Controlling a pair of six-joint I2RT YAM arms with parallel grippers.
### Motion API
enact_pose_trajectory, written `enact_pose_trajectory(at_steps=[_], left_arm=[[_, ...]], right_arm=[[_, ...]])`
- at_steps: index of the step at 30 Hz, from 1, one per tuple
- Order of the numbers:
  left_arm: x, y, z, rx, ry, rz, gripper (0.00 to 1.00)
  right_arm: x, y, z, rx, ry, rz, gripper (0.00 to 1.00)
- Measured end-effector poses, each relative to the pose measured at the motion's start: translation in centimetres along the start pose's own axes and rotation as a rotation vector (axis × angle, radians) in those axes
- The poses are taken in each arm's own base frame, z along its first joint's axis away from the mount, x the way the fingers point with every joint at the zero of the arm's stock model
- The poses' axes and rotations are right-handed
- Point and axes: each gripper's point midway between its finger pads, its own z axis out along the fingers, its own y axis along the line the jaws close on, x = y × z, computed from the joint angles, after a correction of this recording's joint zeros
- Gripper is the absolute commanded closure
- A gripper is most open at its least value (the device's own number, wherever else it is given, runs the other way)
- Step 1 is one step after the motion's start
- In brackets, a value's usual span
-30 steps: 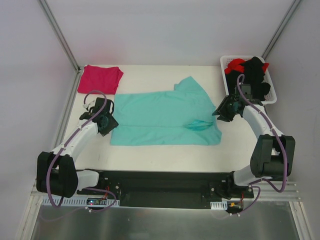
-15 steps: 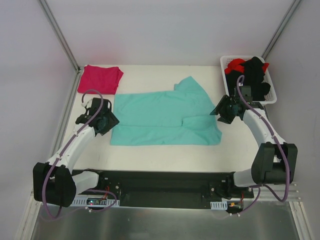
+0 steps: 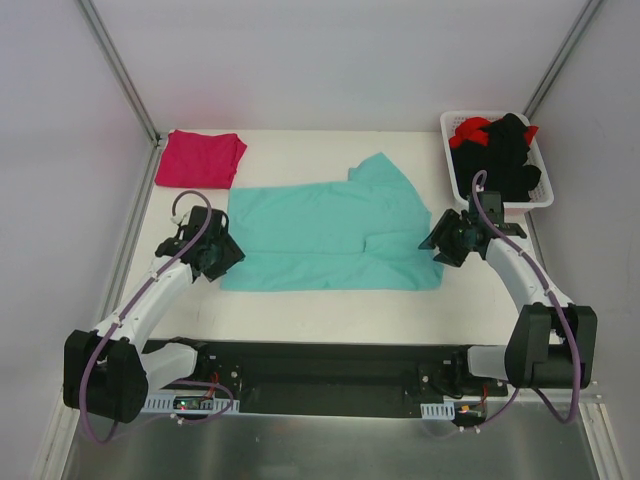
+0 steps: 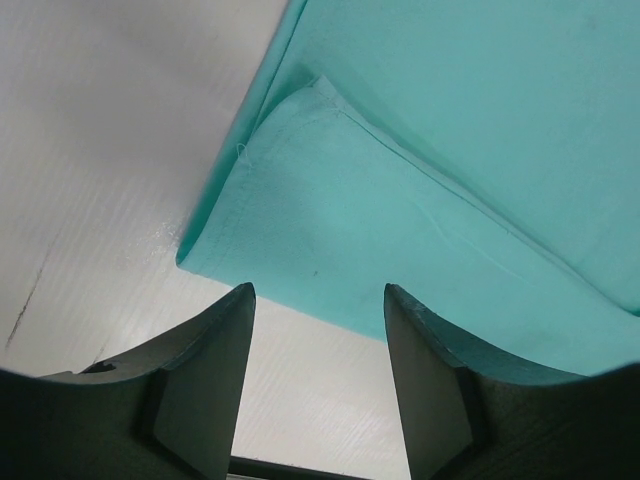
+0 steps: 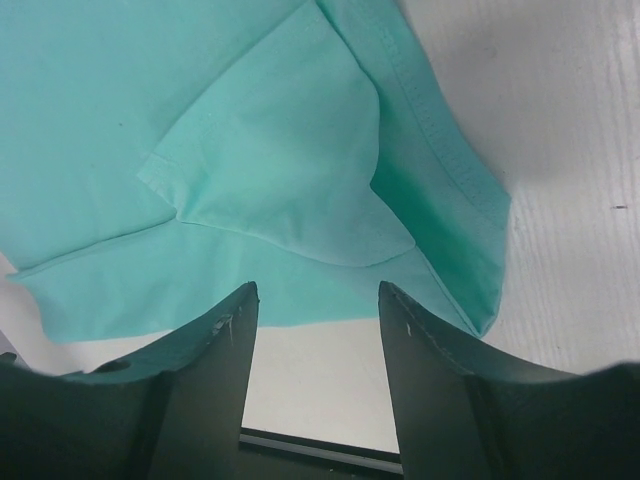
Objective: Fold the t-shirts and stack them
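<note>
1. Top view:
   - The teal t-shirt (image 3: pixel 320 235) lies flat on the white counter (image 3: pixel 300 300), between the two hands.
   - The left hand (image 3: pixel 226 256) sits at the shirt's near corner. The right hand (image 3: pixel 440 243) sits at the opposite edge, beside a folded-in sleeve.
   - The dark wrist bodies cover the fingers, so their spread cannot be read from above.
   - A folded pink t-shirt (image 3: pixel 200 158) lies well beyond the left hand at the counter's far corner, apart from the teal one.
   - Just beyond the right hand stands a white basket (image 3: pixel 452 178) heaped with black garments (image 3: pixel 510 160) and a red garment (image 3: pixel 470 128). How many pieces it holds is unclear.

2. Left wrist view:
   - The left hand (image 4: pixel 318 295) stands fairly wide, with nothing between its fingers (image 4: pixel 200 370).
   - Straight ahead of the tips is the teal t-shirt's (image 4: pixel 420 150) doubled corner, with one layer's hem lying on another.
   - Bare counter (image 4: pixel 110 150) shows beside and under the fingers.
   - The cloth runs out of frame, and the tips are raised above the counter.

3. Right wrist view:
   - The right hand (image 5: pixel 316 295) is likewise spread and grips nothing.
   - Ahead of its fingers (image 5: pixel 440 380) the sleeve (image 5: pixel 290 170) lies folded onto the shirt body (image 5: pixel 120 100), with the stitched hem beside it.
   - Bare counter (image 5: pixel 560 150) lies past that hem.
   - The rest of the shirt is cut off.
</note>
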Motion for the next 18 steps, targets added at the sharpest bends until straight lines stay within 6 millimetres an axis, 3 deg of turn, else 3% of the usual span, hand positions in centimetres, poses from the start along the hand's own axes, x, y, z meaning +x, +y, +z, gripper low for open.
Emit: enact_pose_trajectory(at_steps=[5, 8, 12, 18], left_arm=[[0.0, 0.0, 0.1, -0.005, 0.002, 0.001, 0.47], [-0.6, -0.4, 0.2, -0.013, -0.005, 0.006, 0.54], [-2.2, -1.3, 0.7, -0.038, -0.025, 0.024, 0.6], [-4.6, -3.1, 3.1, -0.08, -0.021, 0.058, 0.65]], right_arm=[[-0.1, 0.4, 0.0, -0.024, 0.0, -0.003, 0.47], [-0.1, 0.5, -0.1, -0.03, 0.004, -0.007, 0.48], [0.0, 0.8, -0.2, -0.049, 0.009, -0.013, 0.49], [-0.1, 1.8, -1.8, -0.093, -0.022, -0.037, 0.49]])
